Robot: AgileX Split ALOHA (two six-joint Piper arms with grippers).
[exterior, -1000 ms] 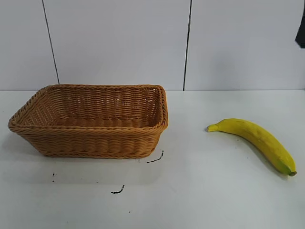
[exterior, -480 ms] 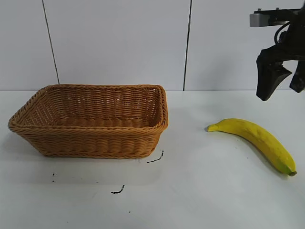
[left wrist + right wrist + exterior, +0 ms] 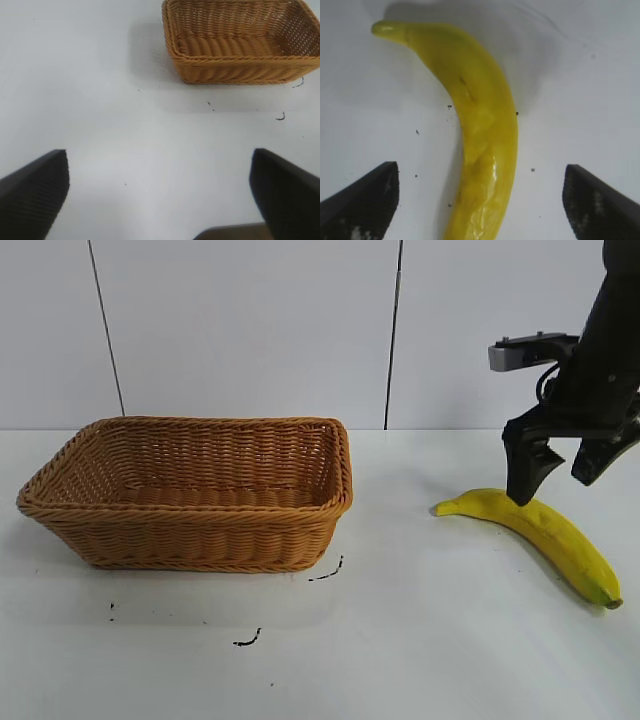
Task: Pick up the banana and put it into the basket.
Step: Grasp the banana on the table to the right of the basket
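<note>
Hovering gripper: the right gripper [image 3: 560,472] hangs over the banana [image 3: 545,533], jaws spread wide apart and holding nothing.
Banana to jaws: in the right wrist view the banana [image 3: 480,135] runs lengthwise through the gap, one finger [image 3: 362,197] on each side and well clear of the peel; its narrow curled end points away from the jaws.
Contact: in the exterior view the nearer fingertip overlaps the banana's upper edge near the curled end; whether it touches cannot be told.
Banana on table: it lies flat on the white table [image 3: 420,640], well apart from the basket [image 3: 190,495].
Left gripper [image 3: 160,195]: jaws wide apart over bare table, the basket [image 3: 240,42] lying far beyond them.
Writing: no readable lettering; only small black marks [image 3: 325,572] on the table beside the basket.
</note>
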